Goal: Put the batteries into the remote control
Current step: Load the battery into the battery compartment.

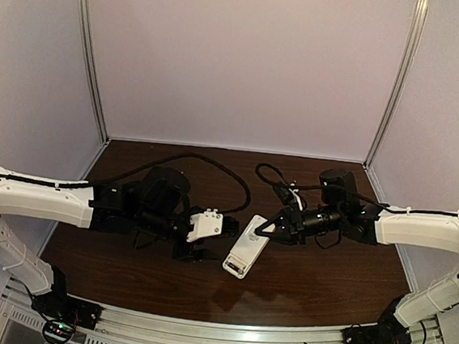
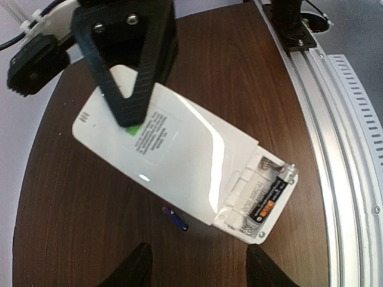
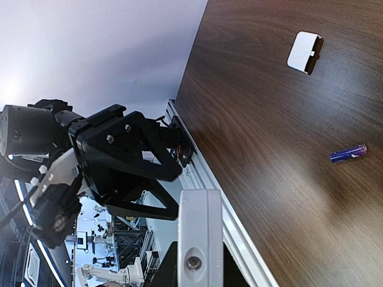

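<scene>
Two fingers (image 2: 134,270) of the left claw (image 2: 197,272) stand spread at the bottom edge of the left wrist view, nothing between them. Just beyond, a loose battery (image 2: 175,218) lies on the bench (image 2: 78,227), beside the remote (image 2: 179,149). The remote fills mid-frame, back up. Its bay (image 2: 238,206) is uncovered at lower right with a second battery (image 2: 272,191) tilted in it, one end still propped up; the slot alongside looks unfilled. At upper left the right claw (image 2: 127,110) pinches the remote's far end. Farthest, upper right in the right wrist view, the cover (image 3: 304,52) rests on the bench. By my reading, loading is not yet half done: seating the tilted battery, the loose battery and the cover remain.
</scene>
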Controlling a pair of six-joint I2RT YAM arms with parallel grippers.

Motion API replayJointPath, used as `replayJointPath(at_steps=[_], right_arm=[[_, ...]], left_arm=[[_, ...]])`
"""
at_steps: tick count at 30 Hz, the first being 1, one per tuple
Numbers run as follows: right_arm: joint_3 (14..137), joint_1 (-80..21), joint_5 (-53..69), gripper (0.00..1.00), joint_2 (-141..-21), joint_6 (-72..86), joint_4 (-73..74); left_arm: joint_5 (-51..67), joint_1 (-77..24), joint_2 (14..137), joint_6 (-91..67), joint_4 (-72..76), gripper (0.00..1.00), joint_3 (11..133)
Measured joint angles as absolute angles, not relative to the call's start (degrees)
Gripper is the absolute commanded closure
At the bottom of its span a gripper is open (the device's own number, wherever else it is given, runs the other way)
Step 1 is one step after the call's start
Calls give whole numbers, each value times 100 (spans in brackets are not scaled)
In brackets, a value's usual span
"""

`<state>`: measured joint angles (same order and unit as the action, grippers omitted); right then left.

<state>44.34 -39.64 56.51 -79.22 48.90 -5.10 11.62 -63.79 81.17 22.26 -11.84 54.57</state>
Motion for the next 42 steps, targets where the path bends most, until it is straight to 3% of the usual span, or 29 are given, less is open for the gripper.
replayJointPath(at_steps=[7, 14, 27, 42], right_arm=[[4342, -3918, 5214, 100, -8180, 5017, -1035], [4211, -3913, 4563, 100, -8755, 5103, -1570], [4348, -3913, 3889, 100, -9710, 5127, -2005], [4482, -3953, 3446, 100, -10049, 5229, -2561]], left_arm=[[349, -5955, 7590, 926, -622, 38, 5155], [-3, -5872, 7653, -257, -305, 48, 4733], [189, -5870, 8733, -1177, -231, 51, 4740], [548, -5854, 9378, -1693, 51, 64, 5024]])
